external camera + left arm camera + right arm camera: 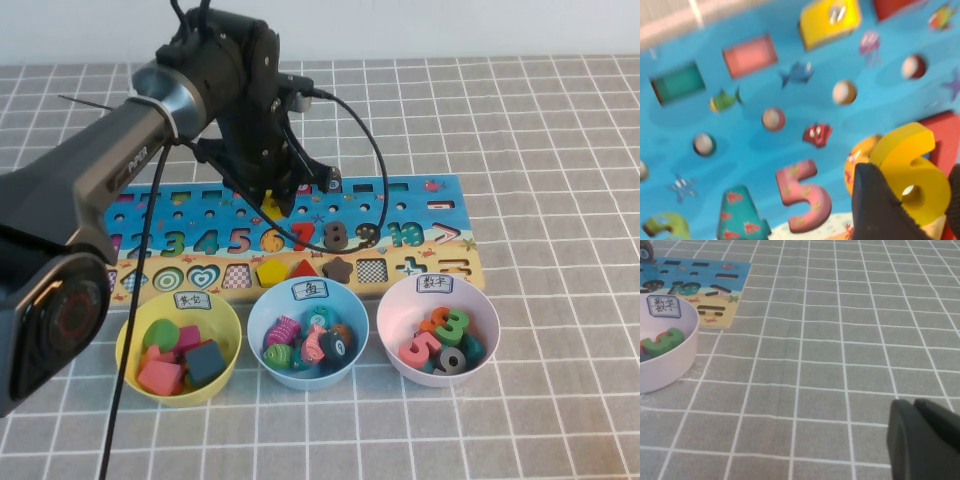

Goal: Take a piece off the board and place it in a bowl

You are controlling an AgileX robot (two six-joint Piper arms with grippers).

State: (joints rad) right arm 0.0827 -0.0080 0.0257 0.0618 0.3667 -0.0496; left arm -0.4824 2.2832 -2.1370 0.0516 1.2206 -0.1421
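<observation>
We see the board (pixel 300 245) lying across the middle of the checked cloth (pixel 560 140), long side toward us; open cloth runs behind it, to its right and in front of the bowls, so there is free room on every side but the left, where the left arm (pixel 110 170) reaches in over the table. Three bowls stand in a row just in front of the board's near edge: the yellow bowl (pixel 228 310) on the left with pink, green and dark blocks in it; the blue bowl (pixel 262 318) in the middle with striped and patterned pieces; the pink bowl (pixel 393 322) on the right, with a white label on its far rim and a green 3, an orange numeral, a pink 5 and a dark piece inside. The bowls stand close together but apart; the blue one's far rim overlaps the board's edge in the high view.

The left gripper (pixel 270 205) hangs over the board's middle, above the row of numerals; its jaws are closed on the yellow 6 (pixel 912 172), which sits between the dark fingers (pixel 877 205), above the board near the pink 5 cut-out (pixel 802 192).

The right gripper (pixel 922 440) is low over bare cloth, well right of the pink bowl; its jaws are shut on nothing.
</observation>
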